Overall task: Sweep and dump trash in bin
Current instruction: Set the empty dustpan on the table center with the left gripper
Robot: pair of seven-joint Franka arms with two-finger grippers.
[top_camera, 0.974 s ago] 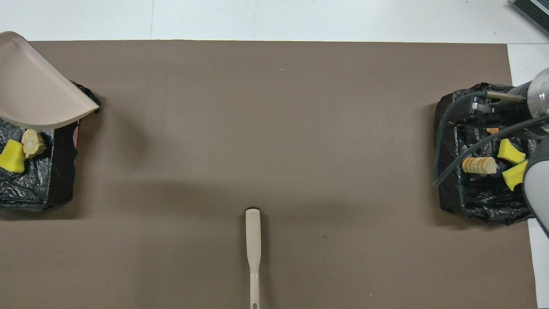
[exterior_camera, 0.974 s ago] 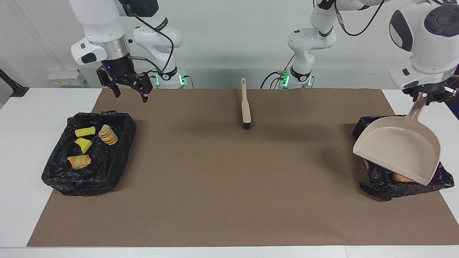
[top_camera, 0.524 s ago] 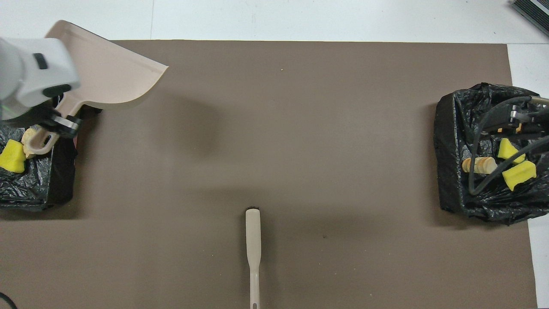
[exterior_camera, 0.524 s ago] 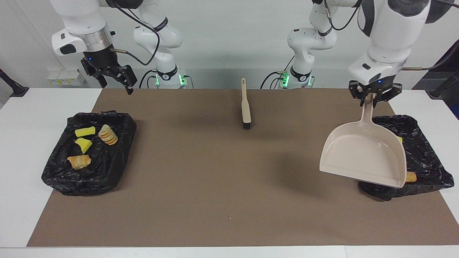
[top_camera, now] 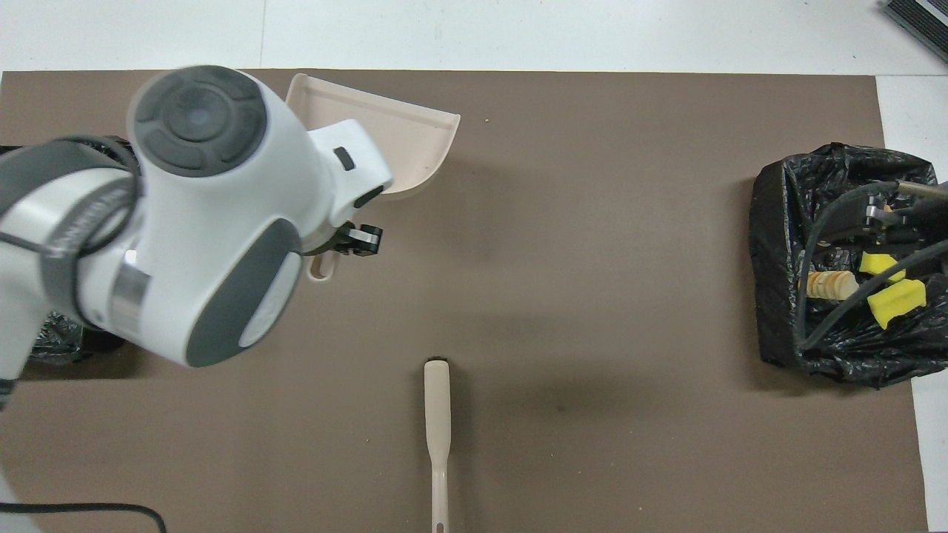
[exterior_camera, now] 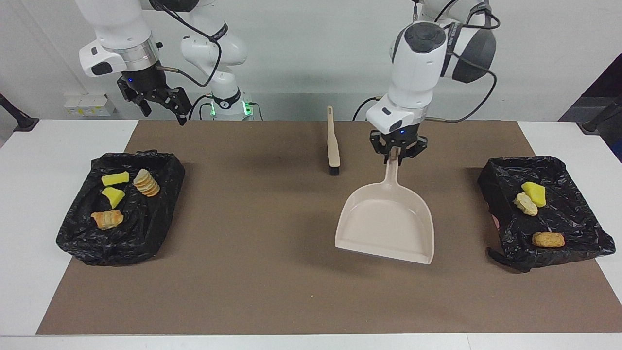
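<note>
My left gripper (exterior_camera: 397, 154) is shut on the handle of the beige dustpan (exterior_camera: 386, 223), which hangs empty and well above the middle of the brown mat. In the overhead view the left arm covers most of the dustpan (top_camera: 392, 141). The black-lined bin (exterior_camera: 583, 228) at the left arm's end holds trash: a yellow wedge (exterior_camera: 534, 193), a beige scrap (exterior_camera: 526, 204) and a roll (exterior_camera: 548, 239). A second lined bin (exterior_camera: 160, 214), at the right arm's end, holds two yellow wedges (exterior_camera: 115, 178), a sliced roll (exterior_camera: 146, 183) and another roll (exterior_camera: 107, 219). My right gripper (exterior_camera: 164, 113) hangs open and empty, up in the air.
The beige brush (exterior_camera: 333, 143) lies on the mat (exterior_camera: 243, 272) near the robots, handle toward them, beside the dustpan's handle. In the overhead view the brush (top_camera: 437, 429) lies at the bottom centre. White table (exterior_camera: 29, 194) borders the mat at both ends.
The left arm has carried the dustpan from over the bin at its end to over the mat's middle, uncovering that bin's trash. The right gripper rose and shifted a little.
</note>
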